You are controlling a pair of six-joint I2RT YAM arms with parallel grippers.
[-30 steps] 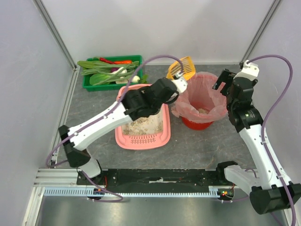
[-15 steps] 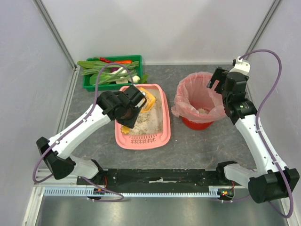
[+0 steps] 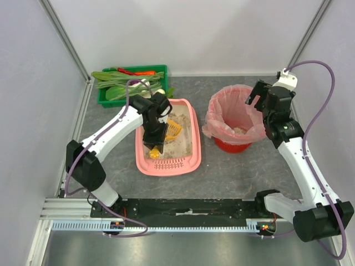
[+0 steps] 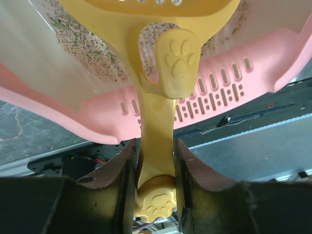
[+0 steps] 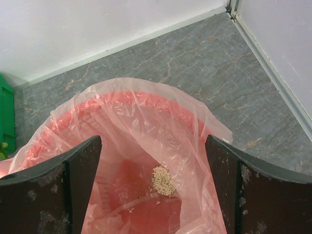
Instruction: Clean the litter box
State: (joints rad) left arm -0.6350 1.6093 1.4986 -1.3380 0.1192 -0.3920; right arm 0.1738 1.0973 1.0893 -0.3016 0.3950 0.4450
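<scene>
— Top external view: litter box [image 3: 166,165] sits centre frame; left gripper [image 4: 155,161] clamps the yellow scoop [image 4: 157,109] over its litter.
— One clump [image 5: 163,179] lies in the bagged bin [image 5: 122,100] (right gripper [image 5: 153,141] gapes, empty, above it); more sifting left, I'd say.

The litter box [image 3: 169,165] is pink, the scoop [image 4: 156,122] yellow with paw prints, the bin [image 3: 230,146] apparently red.

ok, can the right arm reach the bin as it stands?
Probably yes. The right gripper hangs open over the bin, nothing between them; the left gripper is off at the litter box, holding the scoop.
</scene>
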